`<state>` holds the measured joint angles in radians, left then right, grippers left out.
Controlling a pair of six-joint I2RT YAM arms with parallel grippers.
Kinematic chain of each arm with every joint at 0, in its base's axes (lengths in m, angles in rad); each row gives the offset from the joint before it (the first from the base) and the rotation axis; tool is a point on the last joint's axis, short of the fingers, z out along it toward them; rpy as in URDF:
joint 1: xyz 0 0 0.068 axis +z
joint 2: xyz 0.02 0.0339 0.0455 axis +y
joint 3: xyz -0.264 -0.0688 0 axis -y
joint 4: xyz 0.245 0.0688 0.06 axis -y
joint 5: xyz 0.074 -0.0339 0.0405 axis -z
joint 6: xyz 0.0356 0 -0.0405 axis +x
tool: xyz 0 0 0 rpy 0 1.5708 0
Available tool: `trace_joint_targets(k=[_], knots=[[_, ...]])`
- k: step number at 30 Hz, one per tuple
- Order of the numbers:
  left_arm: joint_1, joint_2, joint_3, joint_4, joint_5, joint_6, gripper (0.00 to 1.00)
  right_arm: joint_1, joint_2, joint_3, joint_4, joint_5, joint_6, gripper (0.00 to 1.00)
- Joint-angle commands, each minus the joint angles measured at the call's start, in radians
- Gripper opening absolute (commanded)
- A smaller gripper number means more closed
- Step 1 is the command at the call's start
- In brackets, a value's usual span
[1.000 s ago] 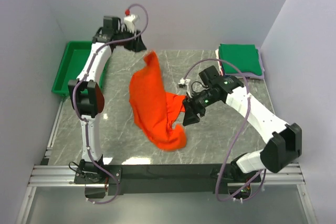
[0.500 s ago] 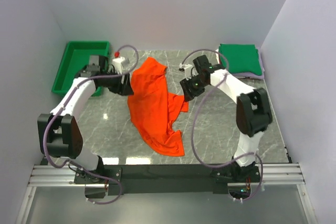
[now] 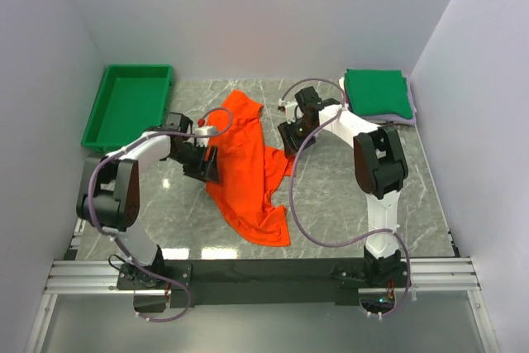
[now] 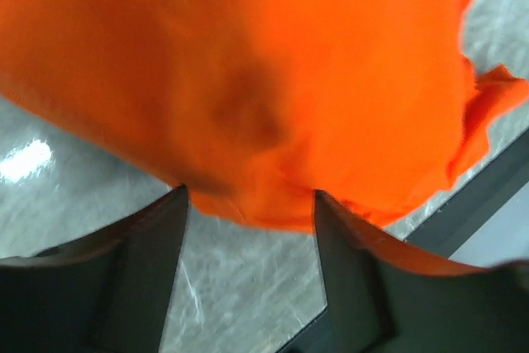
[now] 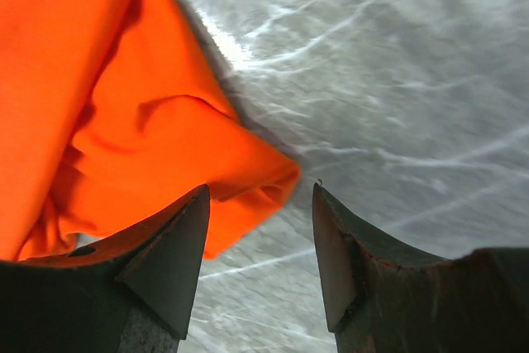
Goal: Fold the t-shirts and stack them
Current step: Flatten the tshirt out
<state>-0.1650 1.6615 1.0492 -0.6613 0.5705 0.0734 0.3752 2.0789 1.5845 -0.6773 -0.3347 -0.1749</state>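
The orange-red t-shirt (image 3: 244,167) lies crumpled on the grey marble table, running from the back middle to the front middle. My left gripper (image 3: 210,167) is open at the shirt's left edge; in the left wrist view the cloth (image 4: 273,80) lies just past my open fingertips (image 4: 169,221). My right gripper (image 3: 287,143) is open at the shirt's right edge; in the right wrist view a cloth corner (image 5: 165,138) lies between the spread jaws, not pinched. A folded green shirt (image 3: 378,93) lies at the back right on a thin pale folded layer.
A rigid green plastic tray (image 3: 124,105) stands at the back left, partly off the table (image 3: 347,204). Walls close in on both sides and the back. A black rail (image 3: 264,272) runs along the near edge.
Both arms came down to the table; the grippers were already open and the shirt already loose. The left gripper moved forward along its left edge; the right moved back to its right edge.
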Motion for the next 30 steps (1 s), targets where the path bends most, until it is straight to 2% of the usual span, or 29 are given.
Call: trace_joint_targets(k=[1, 3, 4, 6, 7, 8, 9, 10, 12, 16, 20, 22, 26, 27, 30], knots=[[-0.008, 0.061, 0.017, 0.048, -0.032, -0.049, 0.64, 0.004, 0.039, 0.046, -0.039, -0.087, 0.015, 0.58], [-0.007, 0.110, 0.055, 0.034, -0.035, -0.050, 0.58, -0.001, 0.058, 0.048, -0.077, -0.113, -0.009, 0.56], [-0.004, 0.121, 0.066, 0.028, -0.035, -0.050, 0.50, -0.002, 0.058, 0.040, -0.083, -0.121, -0.015, 0.52], [0.001, 0.129, 0.084, 0.023, -0.041, -0.049, 0.42, -0.009, 0.047, 0.028, -0.091, -0.125, -0.034, 0.44], [0.010, 0.126, 0.087, 0.022, -0.046, -0.044, 0.30, -0.015, 0.043, 0.019, -0.093, -0.116, -0.038, 0.28], [0.016, 0.116, 0.092, 0.013, -0.043, -0.041, 0.24, -0.019, 0.040, 0.019, -0.100, -0.112, -0.043, 0.20], [0.025, 0.113, 0.098, 0.006, -0.041, -0.031, 0.13, -0.031, 0.035, 0.019, -0.102, -0.107, -0.047, 0.03], [0.044, 0.107, 0.104, -0.006, -0.040, -0.021, 0.07, -0.057, 0.033, 0.022, -0.105, -0.101, -0.048, 0.00], [0.073, 0.100, 0.130, -0.043, -0.037, 0.009, 0.01, -0.099, 0.009, 0.031, -0.116, -0.096, -0.041, 0.00], [0.145, 0.083, 0.207, -0.110, -0.035, 0.072, 0.01, -0.247, -0.136, 0.052, -0.126, -0.070, -0.052, 0.00], [0.145, 0.093, 0.326, -0.219, -0.055, 0.172, 0.01, -0.314, -0.308, 0.077, -0.218, -0.012, -0.185, 0.00], [0.145, 0.092, 0.354, -0.292, -0.078, 0.206, 0.01, -0.311, -0.446, 0.016, -0.246, 0.020, -0.270, 0.00], [0.154, 0.078, 0.321, -0.409, -0.161, 0.308, 0.01, -0.217, -0.640, -0.217, -0.382, 0.097, -0.489, 0.00], [0.159, 0.075, 0.302, -0.426, -0.188, 0.325, 0.01, -0.144, -0.673, -0.344, -0.402, 0.132, -0.509, 0.00], [0.163, 0.076, 0.239, -0.486, -0.280, 0.391, 0.01, -0.017, -0.789, -0.565, -0.442, 0.158, -0.540, 0.00]])
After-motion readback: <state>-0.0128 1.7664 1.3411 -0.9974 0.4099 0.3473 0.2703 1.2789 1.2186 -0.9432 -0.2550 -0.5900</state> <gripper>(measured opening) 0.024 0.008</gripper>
